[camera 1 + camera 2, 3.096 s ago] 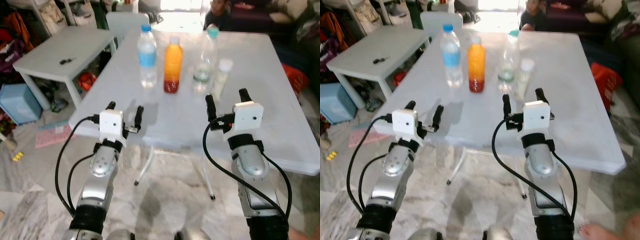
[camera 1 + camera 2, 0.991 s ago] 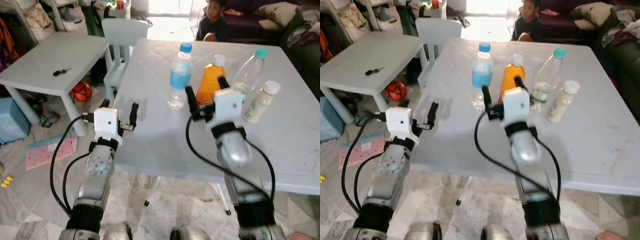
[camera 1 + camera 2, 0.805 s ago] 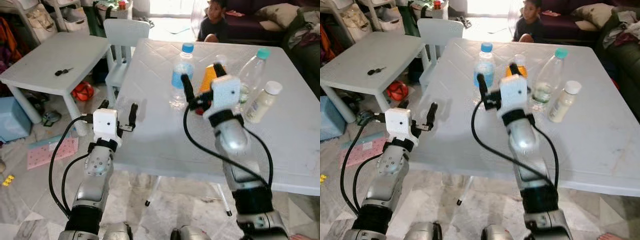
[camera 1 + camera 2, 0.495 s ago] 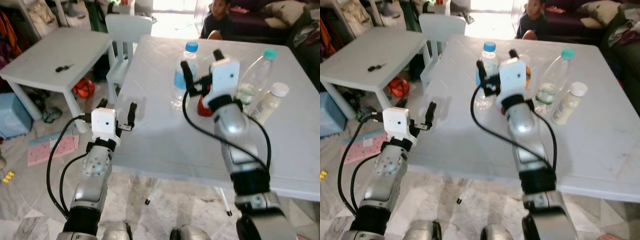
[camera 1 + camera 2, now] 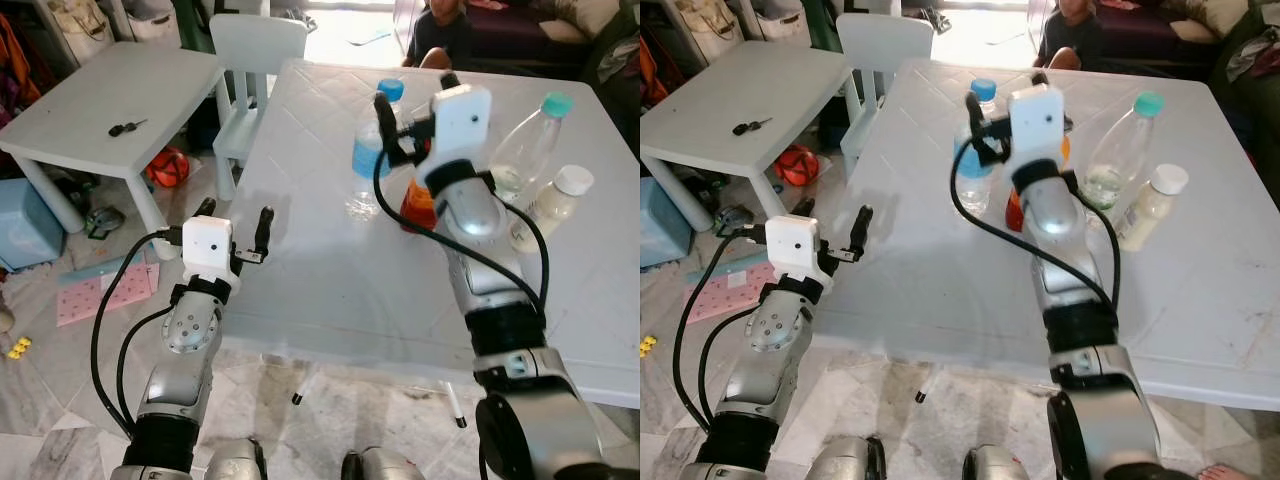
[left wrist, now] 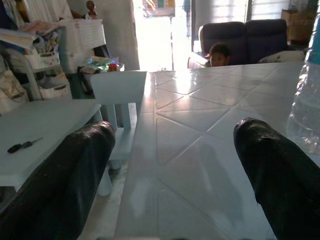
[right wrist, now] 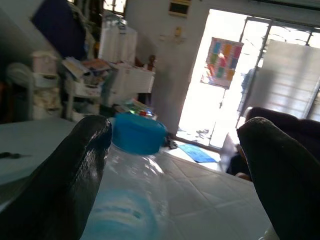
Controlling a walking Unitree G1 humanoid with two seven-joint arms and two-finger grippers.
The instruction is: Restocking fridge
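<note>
Blue-capped water bottle [image 5: 372,150] stands on the white table [image 5: 320,270] at my 12 o'clock, my right pincer [image 5: 412,92] raised by its cap with fingers apart, orange juice bottle [image 5: 417,205] beside it, left pincer [image 5: 233,214] spread over the table's near edge.

A lived-in home is shown: a dark sofa [image 6: 235,37] is set by a bright doorway [image 7: 220,75], a white plastic table [image 5: 330,250] and small chair [image 5: 255,45] are seen, and cluttered shelves [image 6: 40,55] are lined along the wall
</note>
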